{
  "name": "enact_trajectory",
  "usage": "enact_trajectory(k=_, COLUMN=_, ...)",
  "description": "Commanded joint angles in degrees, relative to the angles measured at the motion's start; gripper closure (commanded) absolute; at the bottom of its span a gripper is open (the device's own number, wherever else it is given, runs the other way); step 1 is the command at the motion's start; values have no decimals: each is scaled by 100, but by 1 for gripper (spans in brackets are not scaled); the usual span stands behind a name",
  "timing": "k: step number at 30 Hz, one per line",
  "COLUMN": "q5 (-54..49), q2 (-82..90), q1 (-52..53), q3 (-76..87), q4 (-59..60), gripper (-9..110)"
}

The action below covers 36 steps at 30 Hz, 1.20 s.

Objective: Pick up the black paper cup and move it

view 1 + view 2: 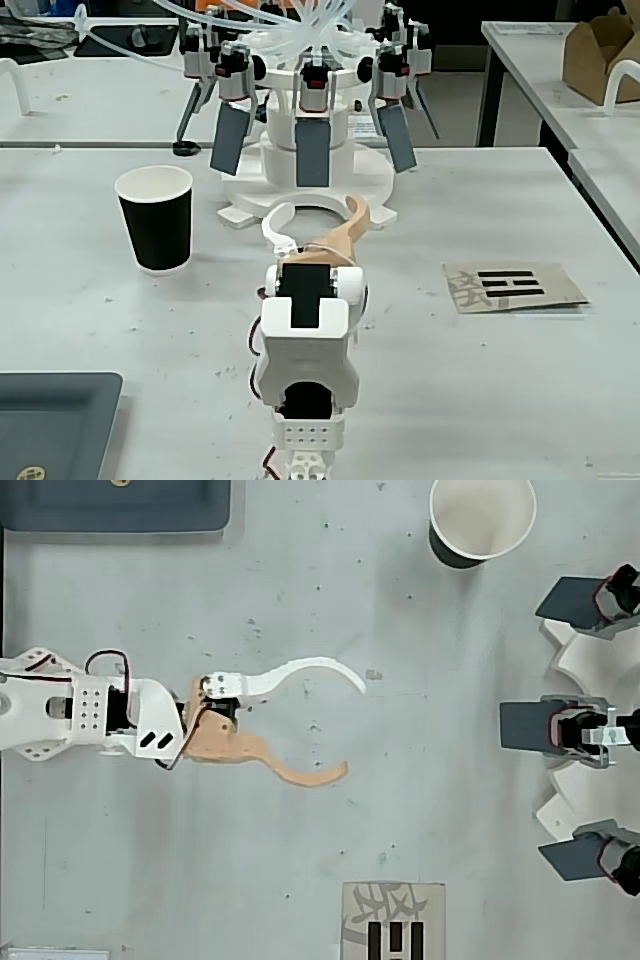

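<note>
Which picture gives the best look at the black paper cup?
The fixed view: the black paper cup stands upright, its black side and white rim fully visible. The overhead view shows mainly its white inside, top edge cropped.

Grey table surface, scuffed and speckled. A dark grey tray sits at the top left edge in the overhead view. A card with black bars and a printed character lies flat. A white multi-armed fixture with dark paddles stands at the far side. A cardboard box rests on the neighbouring table.
</note>
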Motion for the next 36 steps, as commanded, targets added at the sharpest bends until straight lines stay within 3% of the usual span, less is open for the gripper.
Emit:
enact_trajectory(k=1, q5=-35, q2=290, q1=-176, q3=88, q4=-141, gripper=82)
enact_trajectory(k=23, q5=-62, q2=686, q1=-1028, q3=782, q4=-431, gripper=72)
enact_trajectory(k=36, q5=-132, q2=105, q1=-1591, q3=53, q4=-413, gripper=64)
